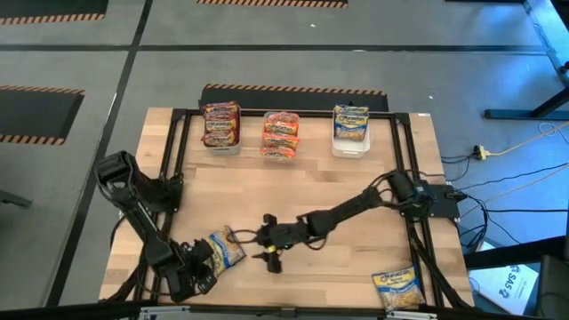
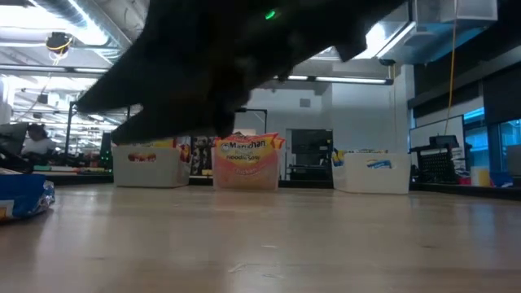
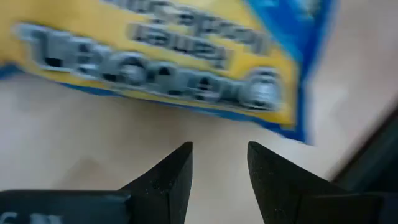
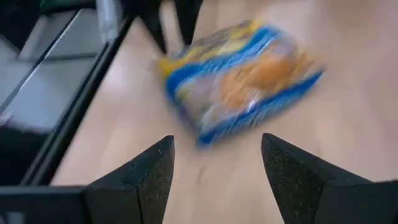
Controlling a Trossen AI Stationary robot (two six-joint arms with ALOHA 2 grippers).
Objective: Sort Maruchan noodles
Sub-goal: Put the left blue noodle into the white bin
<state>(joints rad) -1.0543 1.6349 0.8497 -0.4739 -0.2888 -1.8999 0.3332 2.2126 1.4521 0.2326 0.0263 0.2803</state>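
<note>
A blue-and-yellow noodle packet (image 1: 222,251) lies flat on the wooden table near its front left; it also shows in the left wrist view (image 3: 168,59) and the right wrist view (image 4: 239,78). My left gripper (image 1: 204,267) (image 3: 219,146) stands open just on the packet's near-left side, apart from it. My right gripper (image 1: 264,247) (image 4: 217,140) is open on the packet's right side, short of it. A second blue-and-yellow packet (image 1: 397,289) lies at the front right.
Three bins stand along the far edge: dark red packets (image 1: 220,124), pink-orange packets (image 1: 281,135), blue packets (image 1: 350,129). A black frame rail (image 1: 178,187) borders the table. Bare wood lies in the middle. A dark arm (image 2: 244,57) fills the top of the low view.
</note>
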